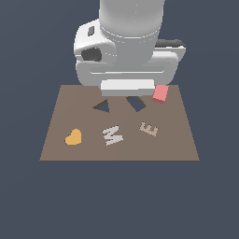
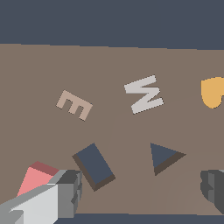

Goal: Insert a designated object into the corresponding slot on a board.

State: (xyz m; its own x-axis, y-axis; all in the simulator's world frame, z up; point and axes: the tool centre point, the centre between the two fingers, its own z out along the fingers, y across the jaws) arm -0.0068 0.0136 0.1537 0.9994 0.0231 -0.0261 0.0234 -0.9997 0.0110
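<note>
Plain dark slate-blue floor (image 1: 28,200) fills the exterior view on all sides, flat and uniform, no texture, seams or markings. No visible edge between ground and backdrop, so cannot tell floor from wall. Same blue-grey shows as a band in the wrist view (image 2: 109,22). Lighting is even and diffuse, soft, with no hard shadows on the blue surface. Render look, matte, no reflections.
</note>
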